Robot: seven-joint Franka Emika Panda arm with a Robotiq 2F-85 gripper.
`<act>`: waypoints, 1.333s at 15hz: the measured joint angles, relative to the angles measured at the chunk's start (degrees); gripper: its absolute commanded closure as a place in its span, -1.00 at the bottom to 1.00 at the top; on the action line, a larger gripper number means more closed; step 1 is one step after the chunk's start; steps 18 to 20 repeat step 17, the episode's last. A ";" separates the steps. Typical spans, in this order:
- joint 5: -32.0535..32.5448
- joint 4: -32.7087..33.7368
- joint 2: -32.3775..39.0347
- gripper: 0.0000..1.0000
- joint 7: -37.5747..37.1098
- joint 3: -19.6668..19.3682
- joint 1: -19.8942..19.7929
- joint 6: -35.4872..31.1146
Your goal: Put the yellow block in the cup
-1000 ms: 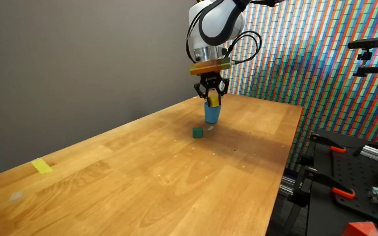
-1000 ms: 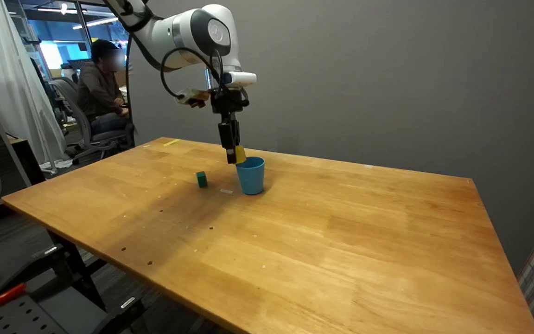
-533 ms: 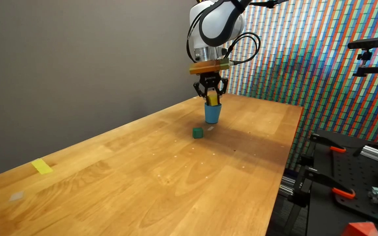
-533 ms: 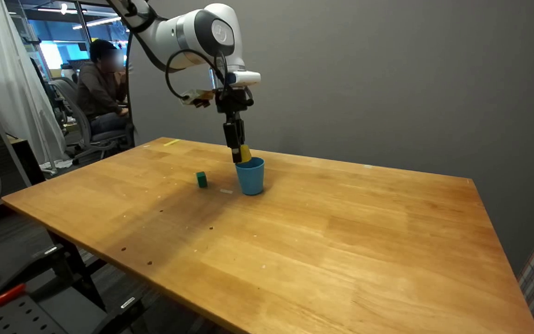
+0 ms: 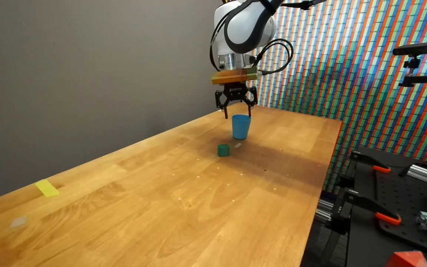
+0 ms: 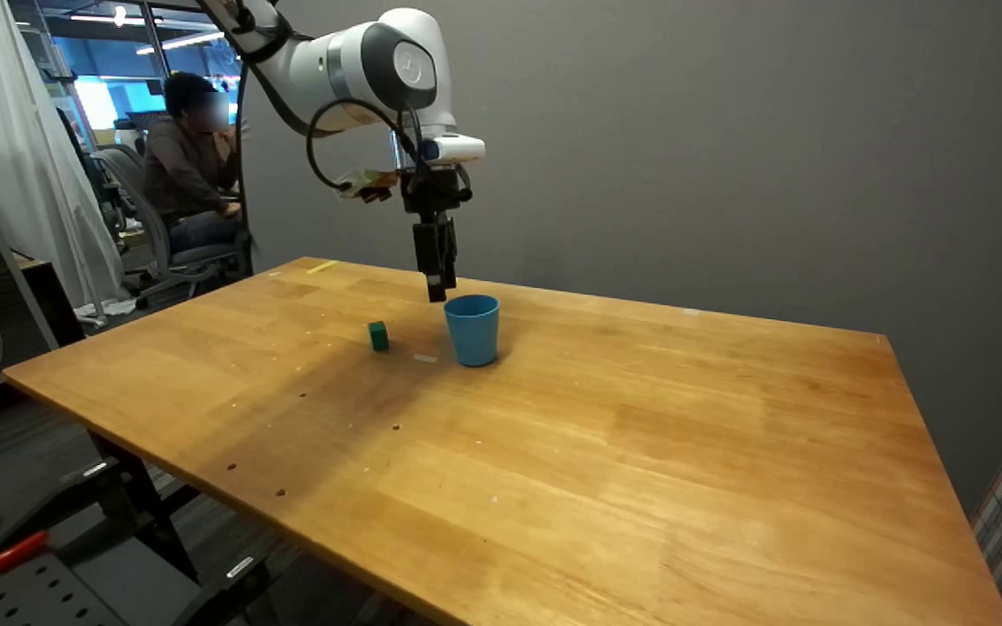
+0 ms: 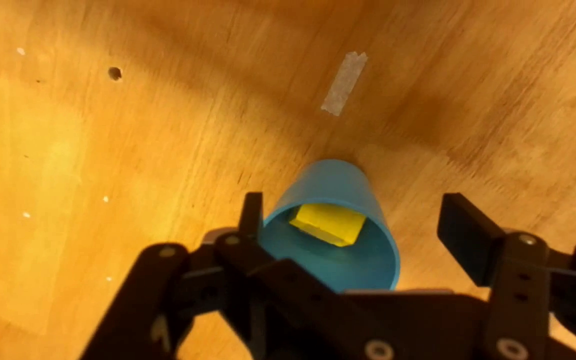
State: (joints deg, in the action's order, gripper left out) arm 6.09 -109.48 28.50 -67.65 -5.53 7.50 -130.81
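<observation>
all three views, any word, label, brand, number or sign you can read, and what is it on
No text can be read.
Gripper: pale marking, too blurred to read.
Clamps: small pale labels, too small to read.
Arm: round emblem, too faint to make out.
Cup and yellow block: no lettering shows.

The block (image 7: 330, 222) lies in the cup (image 7: 335, 182), which stands on the desk (image 5: 169, 218); the pincer (image 5: 238, 116) hangs close to the cup's rim. In an exterior view, a cube (image 6: 378, 336) sits to the cup's left, a tape strip (image 6: 424, 358) lying between them. In an exterior view, a tape patch (image 5: 47, 188) lies at the desk's edge along the wall (image 5: 87, 74), well to the left of the cup; there the cube lies before the cup.
</observation>
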 measured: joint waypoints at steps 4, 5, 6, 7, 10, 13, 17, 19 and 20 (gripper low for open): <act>-2.27 -2.71 -3.59 -1.00 3.17 3.29 0.18 -5.44; -2.53 -3.01 -5.52 -0.98 5.35 4.41 0.28 -4.53; -2.94 -3.18 -7.89 -1.00 7.73 5.62 0.44 -2.32; -3.42 -3.22 -10.27 -1.00 10.04 6.81 0.60 0.29; -5.35 -2.84 -17.54 -1.00 16.86 10.22 1.41 8.71; -6.66 -1.00 -24.16 -1.00 22.88 13.14 2.72 19.50; -7.93 1.09 -29.48 -1.00 27.11 15.08 3.64 28.02; -7.93 1.09 -29.48 -1.00 27.11 15.08 3.64 28.02; -7.93 1.09 -29.48 -1.00 27.11 15.08 3.64 28.02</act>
